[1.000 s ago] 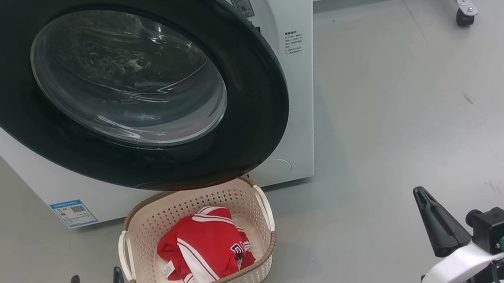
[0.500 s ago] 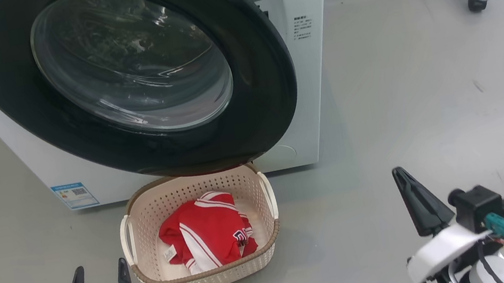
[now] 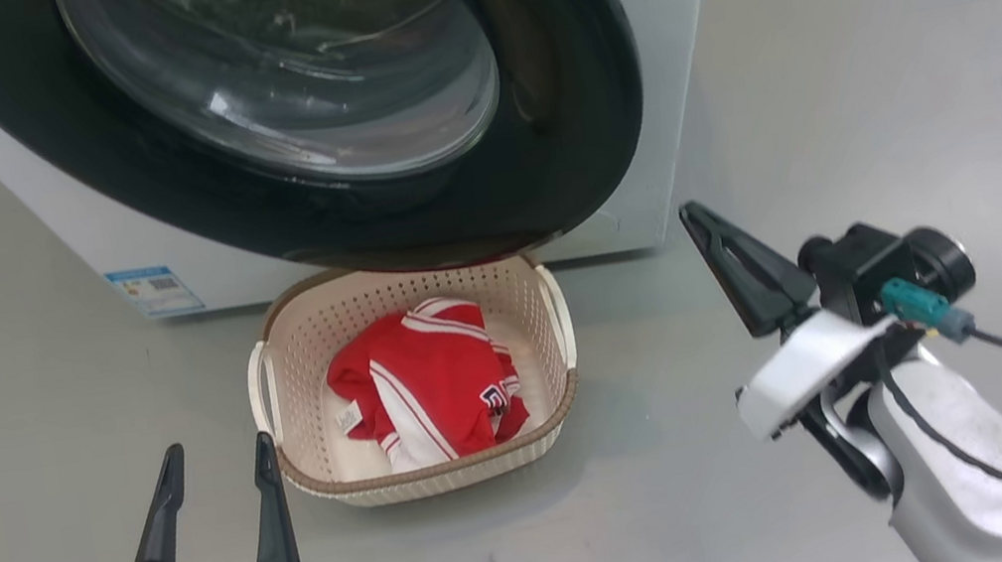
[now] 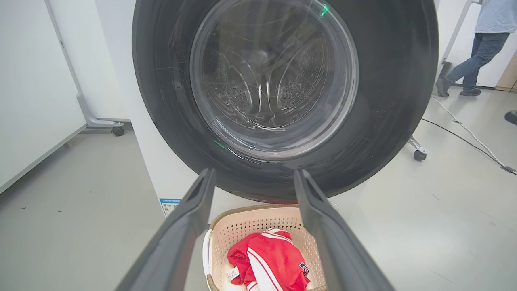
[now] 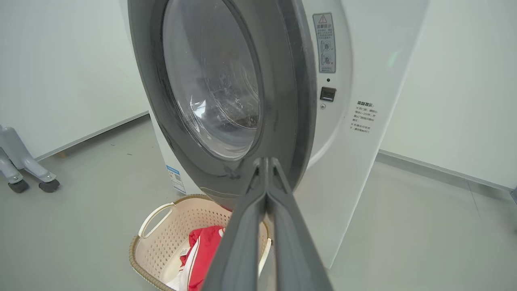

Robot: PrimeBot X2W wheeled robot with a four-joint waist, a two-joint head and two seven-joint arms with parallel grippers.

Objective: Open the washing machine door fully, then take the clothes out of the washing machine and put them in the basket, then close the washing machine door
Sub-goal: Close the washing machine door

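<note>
Red clothes (image 3: 425, 382) heaped inside basket (image 3: 432, 478). Black-ringed washing machine door (image 3: 577, 128) ajar, its lower edge overhanging basket's far rim; washing machine (image 3: 674, 42) behind basket. Empty left gripper (image 3: 218, 446) just left of basket, fingers spread. Empty right gripper (image 3: 701, 221) right of basket, fingers pressed together.

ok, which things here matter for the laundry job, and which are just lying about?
Job: washing machine, washing machine door, clothes, basket.
Lying about: wheeled stand leg, floor cable, person in the background.
</note>
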